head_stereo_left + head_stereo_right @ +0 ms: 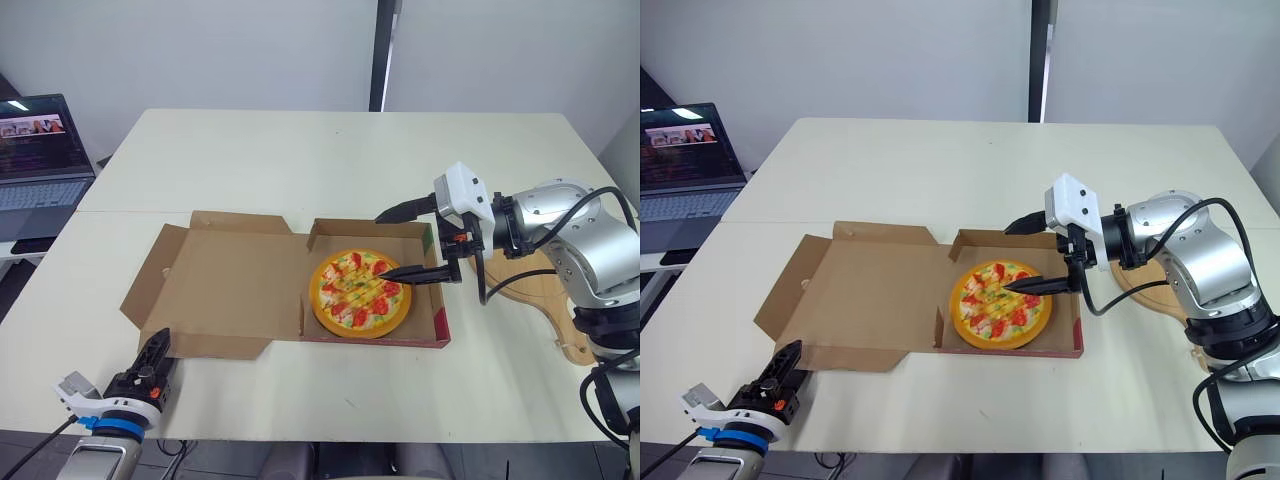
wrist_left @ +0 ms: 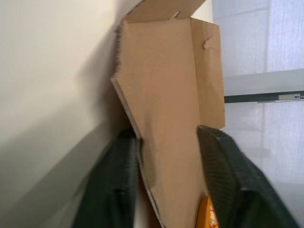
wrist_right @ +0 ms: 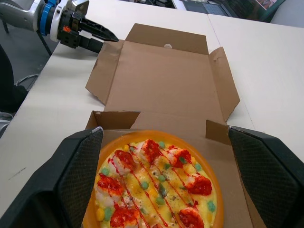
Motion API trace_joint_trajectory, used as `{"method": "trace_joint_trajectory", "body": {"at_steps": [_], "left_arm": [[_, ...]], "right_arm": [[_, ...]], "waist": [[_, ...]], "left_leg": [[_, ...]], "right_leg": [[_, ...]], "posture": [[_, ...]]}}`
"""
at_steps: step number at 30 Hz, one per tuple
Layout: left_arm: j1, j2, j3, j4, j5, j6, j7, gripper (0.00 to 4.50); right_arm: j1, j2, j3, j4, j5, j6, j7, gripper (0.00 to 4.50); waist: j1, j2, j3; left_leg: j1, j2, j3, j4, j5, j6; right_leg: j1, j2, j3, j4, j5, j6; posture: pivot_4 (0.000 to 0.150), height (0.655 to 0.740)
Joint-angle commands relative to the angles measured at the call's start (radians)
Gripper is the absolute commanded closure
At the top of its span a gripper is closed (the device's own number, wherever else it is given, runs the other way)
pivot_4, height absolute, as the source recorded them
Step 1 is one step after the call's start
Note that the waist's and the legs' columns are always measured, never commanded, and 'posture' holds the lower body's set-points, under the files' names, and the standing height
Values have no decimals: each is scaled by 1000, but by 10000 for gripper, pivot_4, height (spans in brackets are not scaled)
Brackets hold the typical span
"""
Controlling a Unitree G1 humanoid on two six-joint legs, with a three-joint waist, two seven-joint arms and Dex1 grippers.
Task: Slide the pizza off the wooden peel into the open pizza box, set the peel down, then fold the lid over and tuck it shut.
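Two fingers [image 1: 410, 209] of the right gripper [image 1: 381, 245] splay wide over the pizza [image 1: 358, 295], which sits in the box [image 1: 441, 322] at centre frame. Lower left, the left gripper [image 1: 157, 345] gapes astride the flat-open lid [image 1: 225, 285] edge. The peel [image 1: 535, 290] lies at far right.

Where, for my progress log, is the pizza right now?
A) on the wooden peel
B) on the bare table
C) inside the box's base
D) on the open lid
C: the pizza lies inside the walled base of the box, while the wooden peel lies apart on the table and the lid is open flat.
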Motion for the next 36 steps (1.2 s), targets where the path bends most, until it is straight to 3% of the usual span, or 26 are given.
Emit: {"method": "trace_joint_trajectory", "body": {"at_steps": [1, 3, 15, 21, 24, 34, 35, 36], "left_arm": [[-8, 14, 0, 19, 23, 14, -28, 40206], [-14, 16, 1, 32, 30, 19, -36, 44462], [2, 67, 31, 1, 53, 59, -85, 44462], [24, 123, 45, -113, 37, 70, -100, 44462], [6, 149, 54, -134, 23, 63, -92, 45000], [-97, 280, 57, -121, -7, 79, -83, 45000], [-104, 287, 57, -119, -7, 81, -84, 45000], [-108, 293, 58, -117, -6, 85, -86, 45000]], "right_arm": [[-24, -9, -10, -28, 1, 5, 4, 0], [-20, -10, -11, -35, 3, 10, 2, 0], [7, -26, -26, -41, -12, 7, -21, 0], [19, -42, -24, 59, -125, -7, -127, 0], [-8, -27, -16, 165, -207, -53, -197, 5793], [-250, 116, 143, 844, -579, -415, -409, 41539], [-271, 130, 152, 901, -600, -443, -415, 44538], [-290, 142, 159, 951, -616, -469, -418, 44538]], "waist": [[1, 1, -1], [3, 4, -2], [1, 5, -3], [1, 3, -2], [1, 3, -2], [-7, 3, -1], [-7, 3, -1], [-7, 3, -1]], "left_leg": [[0, 0, 0, 0, 0, 0], [0, 0, 0, 0, 0, 0], [0, 1, -1, 0, 0, 0], [0, 0, -1, -1, 0, -1], [0, 1, -1, -1, 0, -1], [0, 2, 1, -1, 0, -2], [-1, 2, 1, -2, 1, -2], [-1, 2, 1, -2, 1, -2]], "right_leg": [[0, 0, 0, 0, 0, 0], [0, 0, 0, 0, 0, 0], [0, 1, 0, 0, 0, 0], [0, 1, 0, 0, 0, 0], [0, 1, 0, 0, 0, 0], [-2, 3, 2, 0, 1, -2], [-3, 3, 2, 0, 1, -2], [-3, 3, 2, 0, 1, -2]], "posture": [[1500, 7400], [1500, 7400], [1500, 7400], [1500, 7400], [1500, 7400], [1500, 7400], [1500, 7400], [1500, 7400]]}}
